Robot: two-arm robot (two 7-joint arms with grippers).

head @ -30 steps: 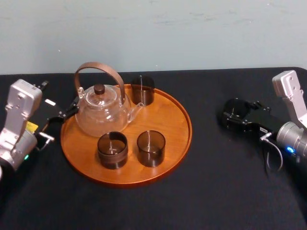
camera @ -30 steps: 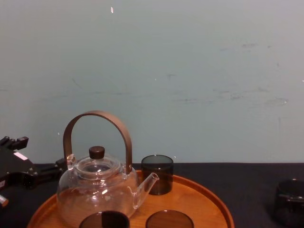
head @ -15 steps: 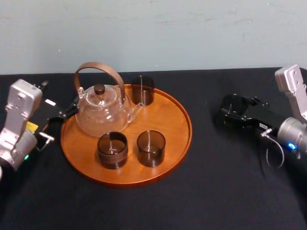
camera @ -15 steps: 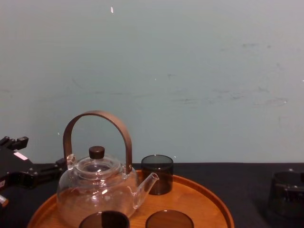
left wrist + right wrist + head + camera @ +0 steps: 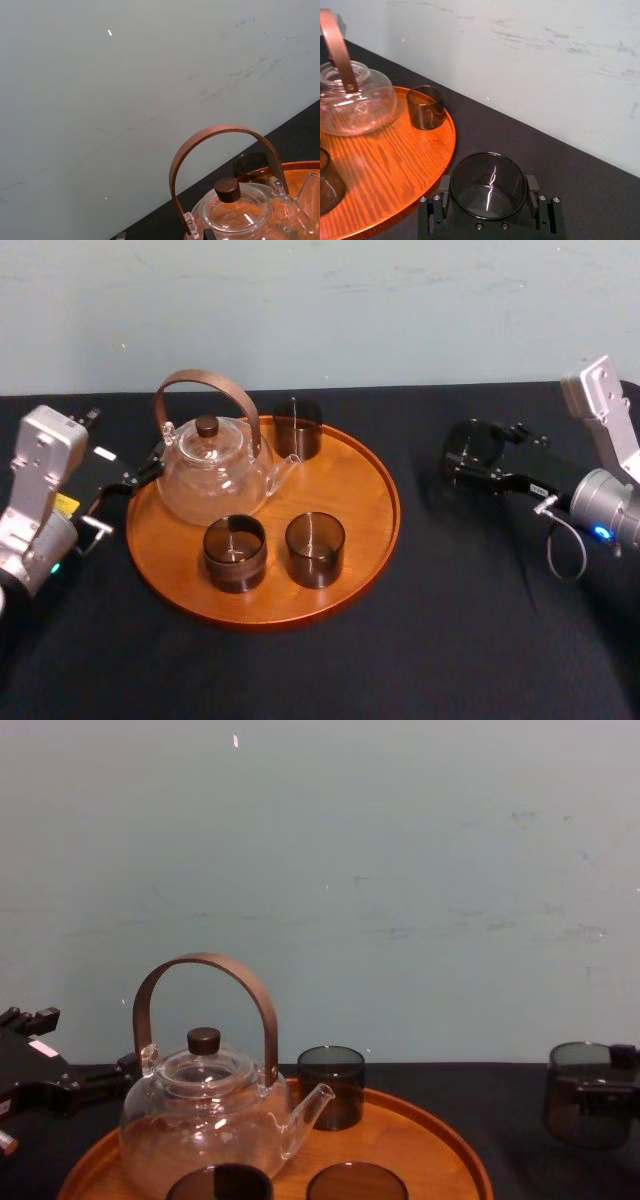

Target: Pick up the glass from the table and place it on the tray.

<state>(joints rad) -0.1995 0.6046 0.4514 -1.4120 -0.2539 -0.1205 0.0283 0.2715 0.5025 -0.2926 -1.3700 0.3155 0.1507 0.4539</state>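
A smoky dark glass (image 5: 466, 444) hangs clear of the black table (image 5: 400, 650), to the right of the tray. My right gripper (image 5: 482, 461) is shut on it, one finger (image 5: 532, 187) on each side of the glass (image 5: 488, 186). In the chest view the glass (image 5: 583, 1092) floats at the right edge, above the cloth. The round orange-brown tray (image 5: 345, 478) lies left of centre, its near rim (image 5: 440, 150) a short way from the held glass. My left gripper (image 5: 122, 441) rests parked and open at the tray's left rim, holding nothing.
On the tray stand a clear glass teapot (image 5: 210, 478) with a brown arched handle and three dark glasses (image 5: 298, 428) (image 5: 234, 552) (image 5: 315, 548). The strip along the tray's right rim is bare wood. A pale wall (image 5: 400, 310) closes off the back of the table.
My right gripper has raised the glass off the table and carried it left, toward the tray. The left arm and the things on the tray have not moved.
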